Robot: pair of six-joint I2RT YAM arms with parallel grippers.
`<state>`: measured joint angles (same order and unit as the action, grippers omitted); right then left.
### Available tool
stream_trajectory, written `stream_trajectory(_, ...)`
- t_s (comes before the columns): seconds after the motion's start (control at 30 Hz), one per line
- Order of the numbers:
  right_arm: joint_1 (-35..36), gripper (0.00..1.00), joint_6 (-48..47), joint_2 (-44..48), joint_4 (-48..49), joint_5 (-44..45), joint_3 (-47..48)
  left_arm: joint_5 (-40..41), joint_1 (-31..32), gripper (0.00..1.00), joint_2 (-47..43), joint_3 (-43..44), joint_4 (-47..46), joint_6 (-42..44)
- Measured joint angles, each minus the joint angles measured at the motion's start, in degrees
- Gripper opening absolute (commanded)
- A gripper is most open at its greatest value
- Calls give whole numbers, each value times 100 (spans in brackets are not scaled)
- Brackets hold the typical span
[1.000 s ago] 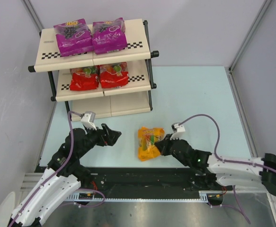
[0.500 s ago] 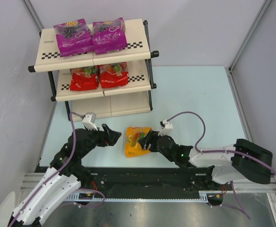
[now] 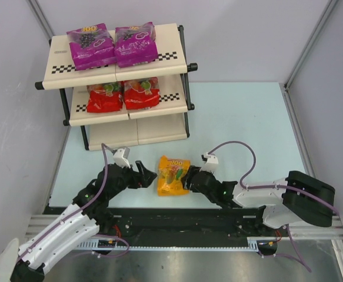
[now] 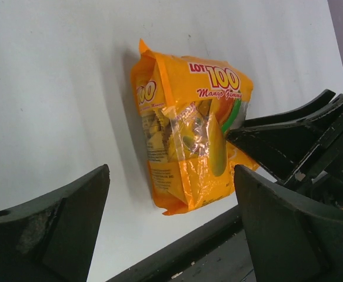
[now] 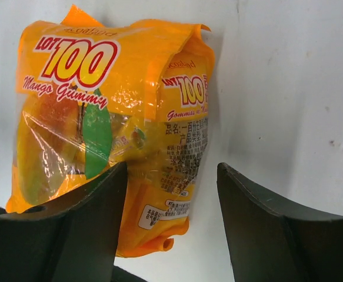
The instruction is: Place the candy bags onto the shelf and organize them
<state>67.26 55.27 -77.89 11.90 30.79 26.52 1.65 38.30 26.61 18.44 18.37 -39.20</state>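
An orange-yellow candy bag [image 3: 172, 175] [image 4: 189, 135] [image 5: 112, 100] lies flat on the table in front of the shelf [image 3: 171, 41]. My left gripper [image 3: 149, 174] [image 4: 171, 173] stands open just left of the bag, not touching it. At the bag's right side my right gripper [image 3: 189, 178] [image 5: 171, 167] is open; the bag's lower corner lies between its jaws, with a gap to the right finger. Two purple bags [image 3: 90, 46] [image 3: 136, 44] rest on the top board. On the middle board sit two red bags [image 3: 104, 97] [image 3: 141, 93]. The bottom board [image 3: 139, 132] is bare.
The pale blue table [image 3: 242, 117] runs right of the shelf to grey walls. A black rail [image 3: 177, 214] marks the near edge just in front of the bag. The right gripper's fingers [image 4: 289, 138] show in the left wrist view.
My right gripper dragged the orange bag leftward, then opened and let it go. My left arm moved down.
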Motion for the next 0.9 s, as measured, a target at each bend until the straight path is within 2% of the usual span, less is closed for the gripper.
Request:
stream_trajectory(0.2, 22, 68, 98, 354, -339, 28, 2, 221, 409, 91, 79, -188, -260, -199)
stream_trajectory(0.47, 68, 68, -463, 2608, -780, 431, -42, 649, 1141, 91, 640, -356, -704, -505)
stream_trajectory(0.57, 68, 69, -573, 3123, -973, 612, -42, 866, 1432, 90, 938, -385, -852, -632)
stream_trajectory(0.67, 66, 69, -616, 3427, -1311, 756, -42, 1034, 1547, 86, 1224, -498, -1097, -776)
stream_trajectory(0.8, 66, 70, -627, 3628, -1659, 883, -61, 1176, 1567, 74, 1508, -754, -1508, -933)
stream_trajectory(0.9, 66, 70, -629, 3700, -1832, 914, -133, 1285, 1652, 73, 1589, -951, -1937, -1014)
